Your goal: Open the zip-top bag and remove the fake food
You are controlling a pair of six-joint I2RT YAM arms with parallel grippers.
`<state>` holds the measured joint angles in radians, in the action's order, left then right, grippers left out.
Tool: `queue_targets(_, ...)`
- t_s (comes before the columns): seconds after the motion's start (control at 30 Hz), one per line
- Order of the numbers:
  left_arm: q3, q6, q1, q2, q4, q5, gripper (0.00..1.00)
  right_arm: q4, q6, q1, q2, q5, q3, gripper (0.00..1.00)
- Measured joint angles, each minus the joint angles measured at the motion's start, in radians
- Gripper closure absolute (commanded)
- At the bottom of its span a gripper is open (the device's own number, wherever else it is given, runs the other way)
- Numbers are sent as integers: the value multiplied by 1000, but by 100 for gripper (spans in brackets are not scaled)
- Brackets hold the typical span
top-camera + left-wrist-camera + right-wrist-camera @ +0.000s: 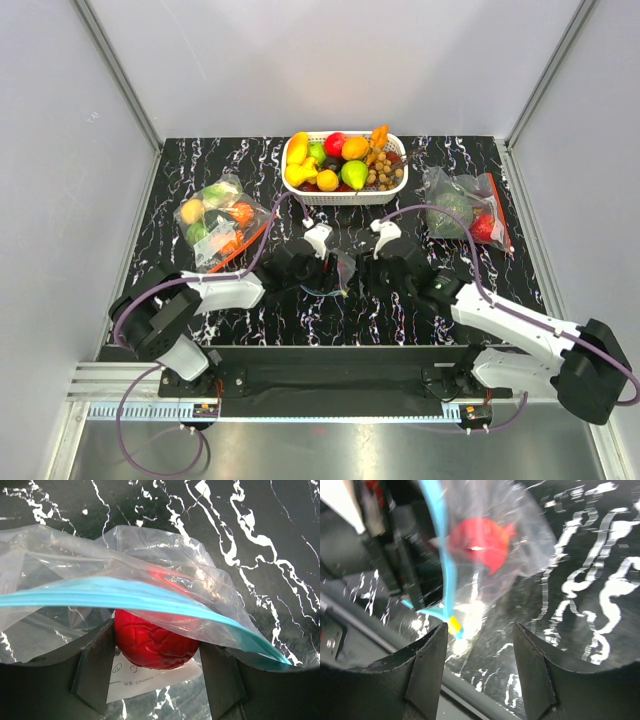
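Note:
The zip-top bag (340, 272) lies at mid-table between my two grippers, clear and crinkly with a teal-blue zip strip (100, 592). In the left wrist view the red fruit (155, 640) sits at the bag's mouth under the strip. My left gripper (156, 639) has a finger pressed on each side of it. In the right wrist view the bag (520, 540) stands ahead with the red fruit (480, 542) inside. My right gripper (480, 627) is open and empty, its left finger near the yellow slider (454, 626). A bunch of tan-brown balls (382, 170) lies in the basket.
A white basket (345, 197) of yellow, green and orange fruits stands at the back centre. Clear bags with orange-red zips lie at the left (215, 220) and the right (462, 212). Grey walls close in three sides.

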<state>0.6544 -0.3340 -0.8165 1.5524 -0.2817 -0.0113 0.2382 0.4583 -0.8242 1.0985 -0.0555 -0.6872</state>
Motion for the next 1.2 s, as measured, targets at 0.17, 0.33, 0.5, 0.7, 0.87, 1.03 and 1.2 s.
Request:
queue_targets(0.17,19,-6,0,-9,55,0,92,-44,-15,-45,50,49,0,38)
queue_targets(0.33,30,-6,0,-11,83,0,93,-84,-19,-59,86,73,0,41)
queue_targets(0.5,30,-7,1,-30,116,0,93,-108,-23,-60,154,72,0,58)
queue_targets(0.7,30,-7,2,-78,138,-4,92,-146,-28,-60,213,77,0,79)
queue_targets(0.87,30,-10,2,-120,161,-7,92,-166,-28,-60,227,76,-1,87)
queue_targets(1.03,31,-14,2,-162,201,-11,92,-169,-21,-60,250,70,-6,92)
queue_targets(1.2,31,-18,2,-193,232,-19,92,-177,-12,-61,256,63,-6,98)
